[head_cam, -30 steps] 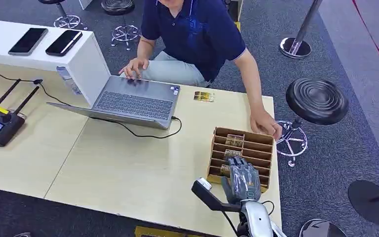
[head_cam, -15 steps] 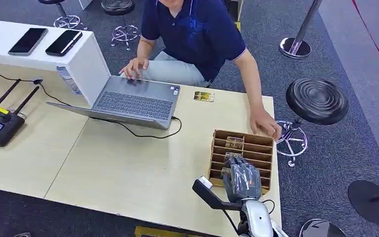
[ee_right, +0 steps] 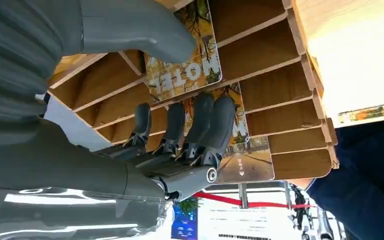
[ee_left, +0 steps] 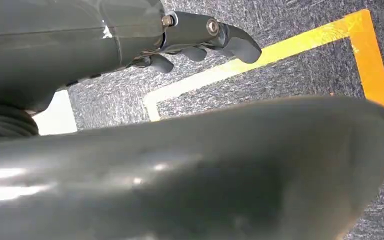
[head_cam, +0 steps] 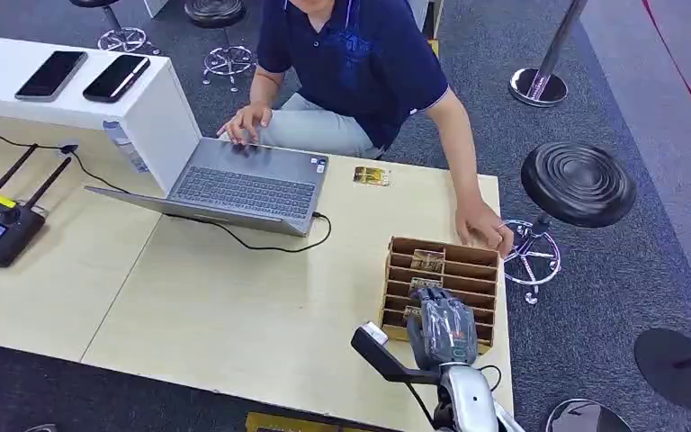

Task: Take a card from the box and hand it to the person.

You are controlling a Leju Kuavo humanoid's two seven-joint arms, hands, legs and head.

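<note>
Card (ee_right: 185, 75) nearest me sits in the box (head_cam: 481, 256), upright in a slot at the near end. Over the last second my right hand (head_cam: 443, 326) has drawn back slightly toward me and dipped into those near slots; almost no motion in the last half second. Thumb (ee_right: 145, 30) sits on one face of that card, fingers (ee_right: 205, 125) straight and side by side against the next card (ee_right: 237, 130) behind it. Not a closed pinch yet, nothing lifted. I judge the grasp still forming.

Box: wooden rack, cards in three slots, third card (head_cam: 428, 260) further back. Person's hand (head_cam: 483, 225) rests on its far corner.

Left hand (ee_left: 200, 42) hangs over carpet, fingers loosely curled, holding nothing.
</note>
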